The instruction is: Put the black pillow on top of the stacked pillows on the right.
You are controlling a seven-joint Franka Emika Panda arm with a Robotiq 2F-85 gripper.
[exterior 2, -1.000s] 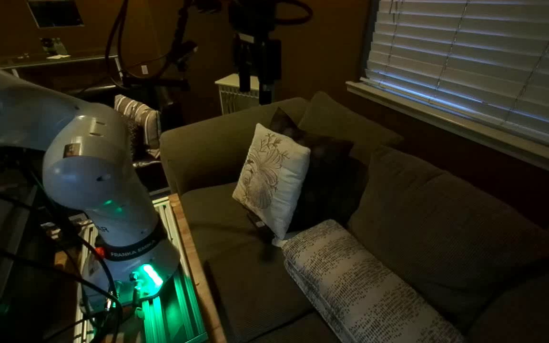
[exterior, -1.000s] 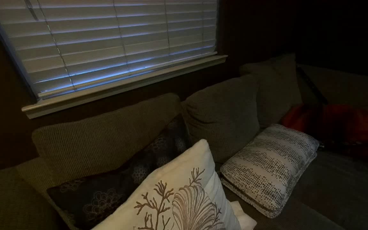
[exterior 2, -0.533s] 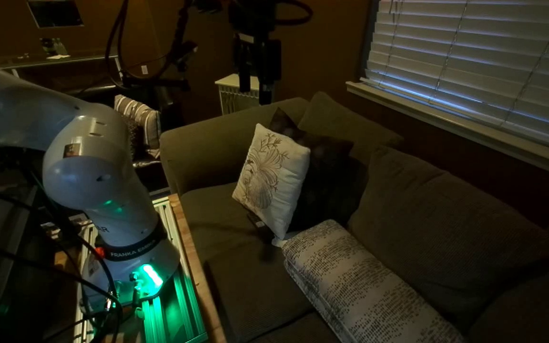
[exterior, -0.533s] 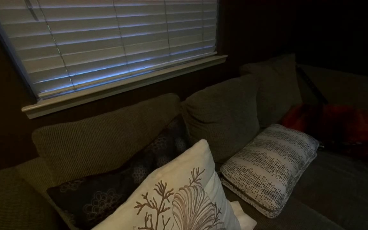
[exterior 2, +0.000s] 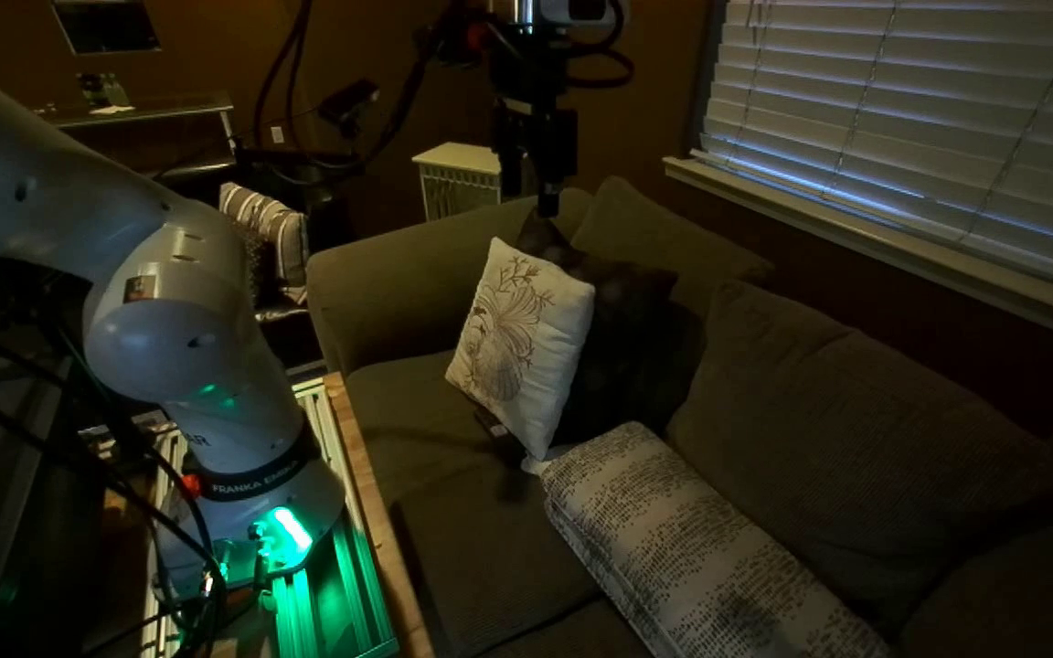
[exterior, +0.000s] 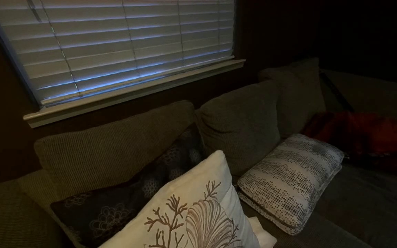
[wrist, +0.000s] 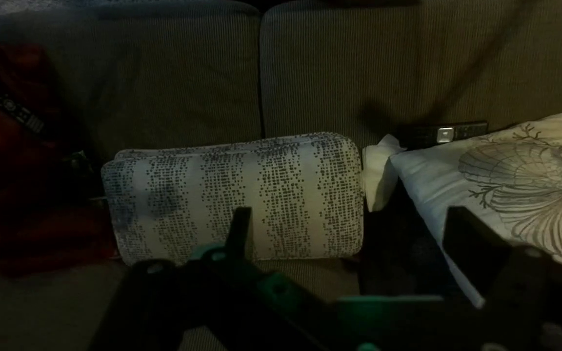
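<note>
The black pillow [exterior: 112,213] is dark with pale floral patches and leans against the sofa back. In an exterior view it shows behind the white cushion [exterior 2: 632,347], and in the wrist view its dark surface is partly covered [wrist: 403,248]. The stacked pillows [exterior: 291,179] are pale with dark speckled stripes and lie flat on the seat; they also show in an exterior view [exterior 2: 691,539] and the wrist view [wrist: 286,195]. My gripper [exterior 2: 529,187] hangs fingers down above the sofa. In the wrist view the gripper [wrist: 351,226] is wide open and empty.
The white branch-embroidered cushion [exterior 2: 522,347] leans in front of the black pillow, partly covering it. A remote [wrist: 461,132] lies beside it. A red cloth [wrist: 32,161] lies beyond the stack. The sofa arm [exterior 2: 417,265] and window sill [exterior 2: 856,228] border the area.
In an exterior view my gripper has moved right and slightly down, with the arm and cables following. A shadow now falls on the stacked pillows. The pillows have not moved.
</note>
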